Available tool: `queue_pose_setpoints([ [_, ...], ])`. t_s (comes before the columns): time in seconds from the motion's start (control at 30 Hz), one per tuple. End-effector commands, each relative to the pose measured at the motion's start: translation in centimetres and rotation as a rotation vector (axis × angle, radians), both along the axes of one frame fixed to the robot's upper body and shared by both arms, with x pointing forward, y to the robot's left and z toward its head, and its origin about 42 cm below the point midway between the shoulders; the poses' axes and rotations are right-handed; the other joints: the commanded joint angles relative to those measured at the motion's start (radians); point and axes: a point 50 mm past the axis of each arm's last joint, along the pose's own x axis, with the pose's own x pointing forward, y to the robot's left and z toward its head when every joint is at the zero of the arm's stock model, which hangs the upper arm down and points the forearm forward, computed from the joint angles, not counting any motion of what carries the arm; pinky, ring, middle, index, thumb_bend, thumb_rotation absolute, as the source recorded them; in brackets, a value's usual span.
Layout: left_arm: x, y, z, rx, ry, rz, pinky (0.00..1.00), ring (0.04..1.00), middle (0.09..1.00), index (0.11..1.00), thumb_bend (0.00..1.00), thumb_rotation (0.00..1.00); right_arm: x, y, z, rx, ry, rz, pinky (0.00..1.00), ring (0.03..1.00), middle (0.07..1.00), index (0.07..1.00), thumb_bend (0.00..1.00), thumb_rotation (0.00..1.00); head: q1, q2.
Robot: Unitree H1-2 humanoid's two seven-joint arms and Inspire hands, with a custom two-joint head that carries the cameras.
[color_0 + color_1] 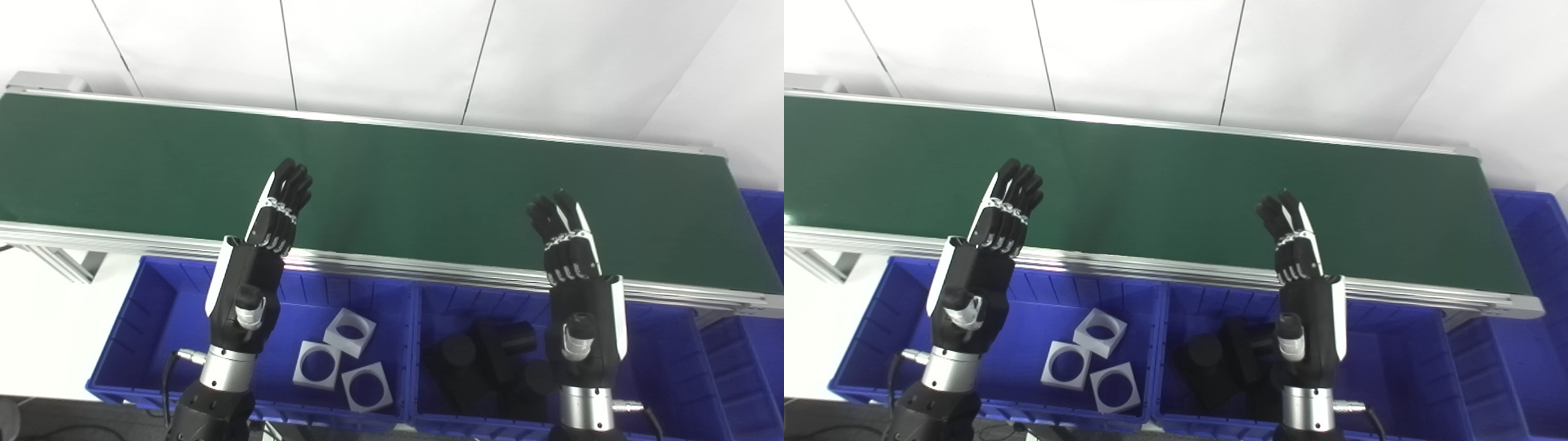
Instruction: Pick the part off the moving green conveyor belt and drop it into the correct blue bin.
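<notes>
The green conveyor belt (398, 177) runs across the view with no part on it. My left hand (263, 257) is open and empty, fingers stretched over the belt's near edge. My right hand (576, 263) is open and empty too, fingers raised over the near edge further right. Below the belt the left blue bin (141, 318) holds three white square parts with round holes (337, 358). The right blue bin (680, 367) holds several black parts (490, 355), partly hidden by my right forearm.
The belt's aluminium frame rail (429, 269) runs between the belt and the bins. Another blue bin (765, 214) stands at the far right end of the belt. White wall panels rise behind the belt.
</notes>
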Motion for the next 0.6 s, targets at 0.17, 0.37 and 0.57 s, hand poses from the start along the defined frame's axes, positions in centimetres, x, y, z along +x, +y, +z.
queue_pose_setpoints([
  [0.17,0.5,-1.0,1.8,-0.066,-0.073,0.018,0.99,0.965,0.963,0.951,0.76,1.0,0.7,0.5,2.1,0.003,-0.051,-0.008,0.92,0.895,0.896,0.935,0.87,0.95,-0.017,-0.025],
  [0.37,0.1,-1.4,2.9,-0.077,-0.105,0.013,0.97,0.955,0.958,0.94,0.76,1.0,0.1,1.0,3.1,0.027,-0.095,-0.032,0.91,0.885,0.9,0.931,0.86,0.94,-0.028,-0.035],
  [0.57,-0.5,-1.3,3.9,-0.075,-0.116,0.008,0.94,0.945,0.951,0.935,0.77,1.0,-0.5,1.4,3.7,0.039,-0.117,-0.038,0.93,0.89,0.906,0.939,0.84,0.96,-0.033,-0.044],
])
